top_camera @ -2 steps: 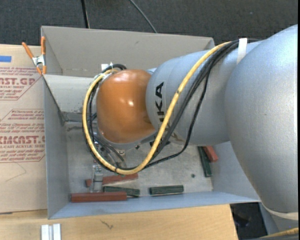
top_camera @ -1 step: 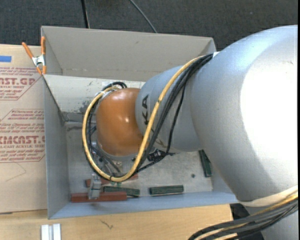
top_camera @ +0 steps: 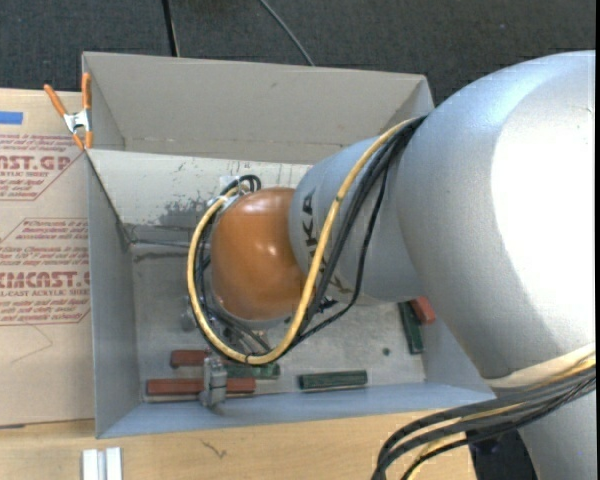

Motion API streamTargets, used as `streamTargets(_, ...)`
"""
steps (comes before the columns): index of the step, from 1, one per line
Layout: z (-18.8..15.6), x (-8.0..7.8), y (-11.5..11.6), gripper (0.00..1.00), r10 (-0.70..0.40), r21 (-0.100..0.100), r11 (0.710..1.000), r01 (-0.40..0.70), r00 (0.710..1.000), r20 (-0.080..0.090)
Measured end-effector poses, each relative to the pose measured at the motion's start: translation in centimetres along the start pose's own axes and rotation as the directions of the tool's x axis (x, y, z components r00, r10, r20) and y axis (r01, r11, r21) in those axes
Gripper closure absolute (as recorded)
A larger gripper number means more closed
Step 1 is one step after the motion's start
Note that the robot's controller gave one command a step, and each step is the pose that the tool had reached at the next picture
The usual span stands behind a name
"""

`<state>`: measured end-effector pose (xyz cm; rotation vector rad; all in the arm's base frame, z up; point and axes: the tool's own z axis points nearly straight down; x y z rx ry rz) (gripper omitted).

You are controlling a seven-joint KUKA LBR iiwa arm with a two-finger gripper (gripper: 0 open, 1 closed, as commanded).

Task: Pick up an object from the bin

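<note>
A dark floor is seen behind, and a pale wooden surface carries the grey metal bin, into which the large silver arm is reached from the right. The arm's wrist is capped by an orange cover ringed with cables. Below it the small grey hand is set low in the bin's near-left corner, directly over the middle of a long red-brown bar that lies flat along the near wall. How far the hand is open cannot be told, and nothing can be said to be held. The bar is judged to be light, stiff and smooth-sided, unlikely to be damaged. It would best be taken across its narrow width near the middle so that it does not tip, though its closeness to the wall leaves little room on that side. Counted by kind, two red-brown bars are seen, the long one and a shorter one just behind it. Two dark green bars are also seen, one by the near wall and one by the right wall with a red bit at its far end. A small green piece lies half hidden under the cables
</note>
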<state>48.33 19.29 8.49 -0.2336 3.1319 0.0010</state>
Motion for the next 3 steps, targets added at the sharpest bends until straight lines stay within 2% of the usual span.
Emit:
streamTargets(1,1.2,0.2,-2.0,1.00,-0.207,-0.001,0.978,0.207,0.978,0.000)
streamTargets(2,1.2,0.2,-2.0,1.00,-0.206,-0.001,0.978,0.206,0.978,0.000)
streamTargets(3,-15.8,-2.2,-2.6,1.00,-0.219,0.000,0.976,0.219,0.976,0.006)
